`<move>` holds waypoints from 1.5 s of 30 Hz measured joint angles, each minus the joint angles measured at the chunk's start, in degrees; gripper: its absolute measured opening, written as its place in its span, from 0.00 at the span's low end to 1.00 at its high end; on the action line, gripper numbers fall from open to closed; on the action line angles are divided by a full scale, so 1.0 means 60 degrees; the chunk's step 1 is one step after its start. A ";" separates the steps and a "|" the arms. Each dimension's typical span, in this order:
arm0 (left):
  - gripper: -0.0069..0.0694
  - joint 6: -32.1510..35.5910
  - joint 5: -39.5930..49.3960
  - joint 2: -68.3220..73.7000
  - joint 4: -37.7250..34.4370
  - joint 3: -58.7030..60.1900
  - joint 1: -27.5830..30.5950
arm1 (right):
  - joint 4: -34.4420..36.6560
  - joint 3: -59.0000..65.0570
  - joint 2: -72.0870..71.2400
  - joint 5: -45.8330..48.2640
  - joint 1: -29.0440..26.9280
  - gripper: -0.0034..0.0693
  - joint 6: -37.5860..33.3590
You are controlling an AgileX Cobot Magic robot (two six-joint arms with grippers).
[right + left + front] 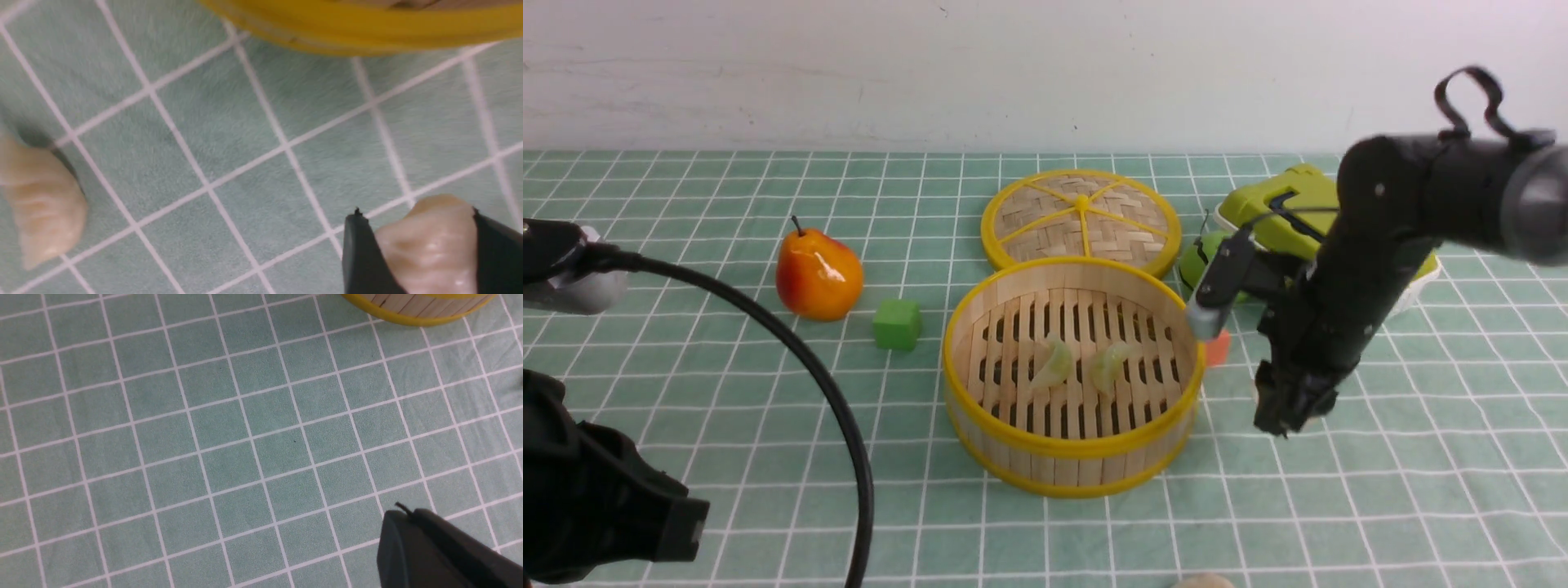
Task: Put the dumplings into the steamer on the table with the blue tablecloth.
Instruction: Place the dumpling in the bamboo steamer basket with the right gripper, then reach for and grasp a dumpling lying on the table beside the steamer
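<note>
My right gripper (416,213) is clamped on a cream-white dumpling (429,245), with one black finger (359,253) pressed against each side of it. The gripper points down, low over the blue-green checked tablecloth (229,134), and I cannot tell whether the dumpling touches the cloth. In the front view this gripper (1286,408) hangs just right of the steamer (1070,447), outside its rim.

A second cream-white dumpling (41,200) lies on the cloth near the held one, apart from it. The steamer's yellow bottom rim (367,28) is close by in the right wrist view.

The steamer is a round bamboo basket standing in the middle of the table. Two pale green dumplings lie side by side on its slatted floor, one on the left (1054,363) and one on the right (1112,363).

Its flat woven lid (1081,219) lies on the cloth just behind it. An orange block (1217,347), partly hidden by my right arm, sits beside the steamer's right edge. Farther back on the right are a round green thing (1201,265) and a lime-green and white object (1298,212).

To the left of the steamer sits a green cube (898,323), and beyond it an orange-red pear (818,273).

My left gripper (433,551) is over bare cloth at the near left. Only one dark part of it shows, and it is closed.
</note>
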 joint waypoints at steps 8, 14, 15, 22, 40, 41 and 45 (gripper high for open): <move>0.07 -0.0001 -0.0118 0.0000 0.0000 0.0000 0.0000 | 0.0087 -0.2745 0.0132 0.0224 0.1886 0.46 0.3053; 0.07 -0.0001 -0.0098 0.0000 0.0000 0.0000 0.0000 | -0.0256 -0.3001 0.1420 -0.1598 0.2527 0.46 0.4438; 0.07 -0.0001 -0.0058 0.0000 0.0000 0.0000 0.0000 | -0.0379 -0.3001 0.1692 -0.1909 0.2521 0.46 0.4757; 0.07 -0.0001 0.0228 0.0000 -0.0003 0.0000 0.0000 | -0.1360 -0.3001 0.2508 -0.3224 0.2387 0.46 0.6879; 0.08 0.0070 0.0447 0.0000 -0.0279 0.0000 0.0000 | -0.1181 -0.4015 0.0422 0.1687 0.2377 0.84 0.6501; 0.08 0.0138 0.0447 0.0000 -0.0340 0.0000 0.0000 | -0.1032 -0.3808 0.0142 0.1786 0.2377 0.83 0.6347; 0.09 0.0226 0.0457 0.0000 -0.0443 0.0000 0.0000 | -0.0198 -0.2080 -0.0959 0.1894 0.2377 0.79 0.5928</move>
